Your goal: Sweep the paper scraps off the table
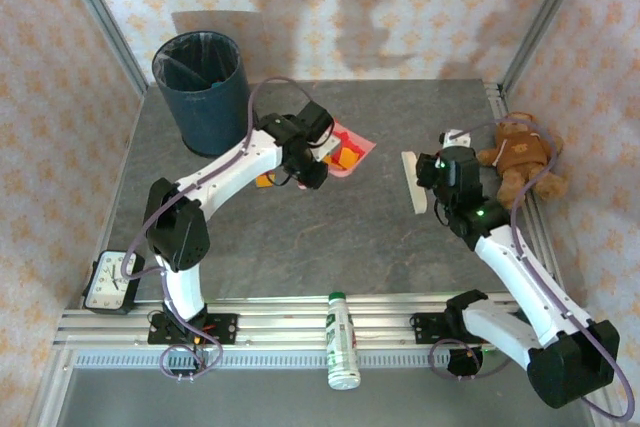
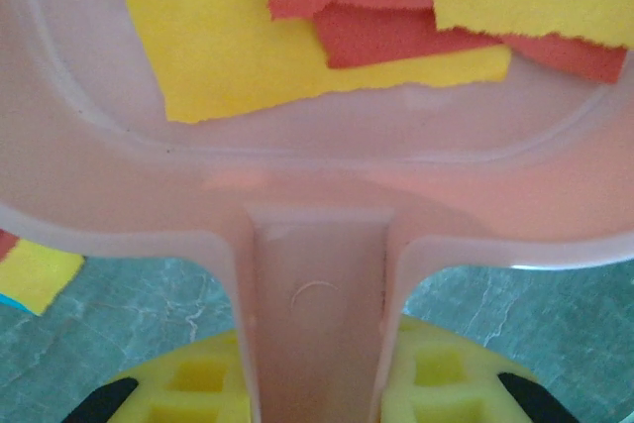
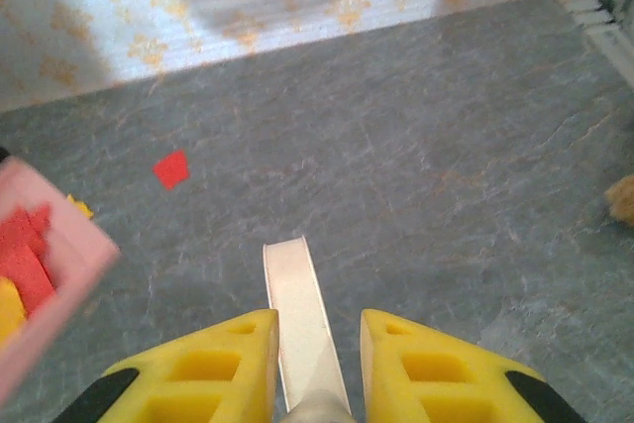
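Note:
My left gripper (image 1: pixel 305 155) (image 2: pixel 317 383) is shut on the handle (image 2: pixel 317 304) of a pink dustpan (image 1: pixel 352 147), which is held up over the middle back of the table (image 1: pixel 300 247). Yellow and red paper scraps (image 2: pixel 228 47) lie in the pan. More scraps (image 1: pixel 268 180) (image 2: pixel 35 269) sit on the table beside it, under my left wrist. One red scrap (image 3: pixel 170 168) lies alone on the grey surface beyond the pan's corner (image 3: pixel 45 264). My right gripper (image 1: pixel 440 175) (image 3: pixel 317 344) is shut on a white brush (image 1: pixel 413 183) (image 3: pixel 297 304), right of the pan.
A dark blue round bin (image 1: pixel 201 90) stands at the back left. A brown teddy bear (image 1: pixel 520 157) (image 3: pixel 622 200) sits at the right edge. An alarm clock (image 1: pixel 110 282) is at the front left, and a bottle (image 1: pixel 342 339) lies on the front rail.

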Tool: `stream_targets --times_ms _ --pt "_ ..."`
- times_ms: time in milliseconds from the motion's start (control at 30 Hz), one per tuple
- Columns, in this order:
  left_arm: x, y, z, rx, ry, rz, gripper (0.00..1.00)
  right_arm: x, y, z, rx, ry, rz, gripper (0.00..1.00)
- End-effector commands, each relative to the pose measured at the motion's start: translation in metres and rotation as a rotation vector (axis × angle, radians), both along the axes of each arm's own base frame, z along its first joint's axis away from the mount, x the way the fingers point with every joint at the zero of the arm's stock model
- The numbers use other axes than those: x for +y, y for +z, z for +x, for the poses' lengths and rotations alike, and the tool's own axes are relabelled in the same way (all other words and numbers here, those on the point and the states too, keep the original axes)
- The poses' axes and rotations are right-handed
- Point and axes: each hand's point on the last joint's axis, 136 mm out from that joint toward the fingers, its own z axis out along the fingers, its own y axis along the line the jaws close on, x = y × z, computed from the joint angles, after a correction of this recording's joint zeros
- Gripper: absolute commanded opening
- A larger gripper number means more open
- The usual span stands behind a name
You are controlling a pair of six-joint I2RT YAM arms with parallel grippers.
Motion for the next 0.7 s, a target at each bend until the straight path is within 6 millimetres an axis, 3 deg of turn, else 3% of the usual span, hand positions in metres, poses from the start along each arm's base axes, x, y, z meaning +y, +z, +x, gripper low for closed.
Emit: stream_targets --times_ms 0,367,667 --pt "0.016 0.042 0.004 -0.049 0.058 -0.019 0.00 0.007 -0.001 -0.001 -0.011 0.048 0.012 0.00" --pt "0.044 0.113 0.032 -0.133 0.152 -0.076 0.00 0.016 -0.014 -0.002 -0.007 0.089 0.046 0.00" --pt "0.082 0.165 0.056 -0.198 0.290 -0.218 0.00 0.020 -0.021 -0.002 0.011 0.103 0.058 0.00"
